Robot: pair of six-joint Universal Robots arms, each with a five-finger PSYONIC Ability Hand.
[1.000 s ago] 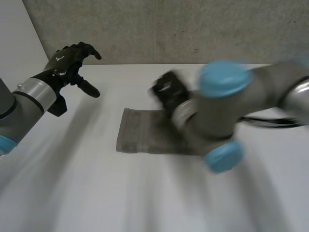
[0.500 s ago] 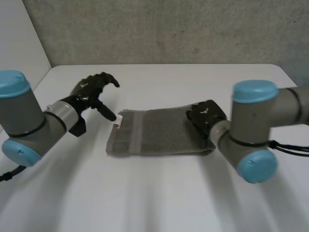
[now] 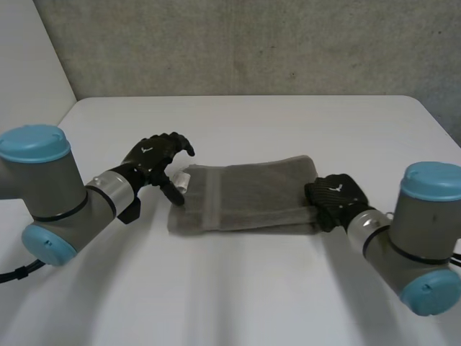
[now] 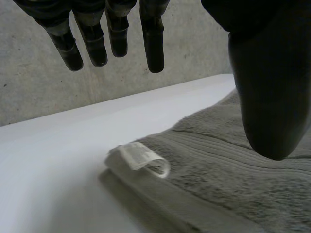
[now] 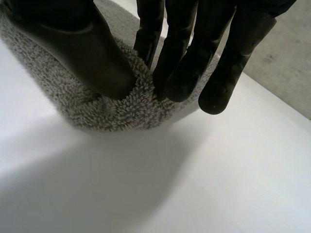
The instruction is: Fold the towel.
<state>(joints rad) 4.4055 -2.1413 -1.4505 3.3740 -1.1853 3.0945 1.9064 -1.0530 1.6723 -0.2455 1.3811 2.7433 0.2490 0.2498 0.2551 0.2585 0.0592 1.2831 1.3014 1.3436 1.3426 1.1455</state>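
A grey towel (image 3: 252,191) lies folded in a long strip across the middle of the white table (image 3: 238,295). My right hand (image 3: 335,198) is at its right end. In the right wrist view the thumb (image 5: 82,48) and fingers (image 5: 182,73) press into the thick folded edge of the towel (image 5: 112,109) and pinch it. My left hand (image 3: 155,160) hovers over the towel's left end, open. In the left wrist view its fingers (image 4: 153,43) hang straight above the towel (image 4: 233,189) and do not touch it. A white label (image 4: 141,160) sticks out at that end.
A concrete wall (image 3: 252,43) runs behind the table's far edge. Both grey arms with light-blue caps (image 3: 32,144) rest low over the table's near side, one on each side of the towel.
My left hand has moved right, closer to the towel's labelled end. My right hand has slid to the towel's right end and closed its fingers on the edge.
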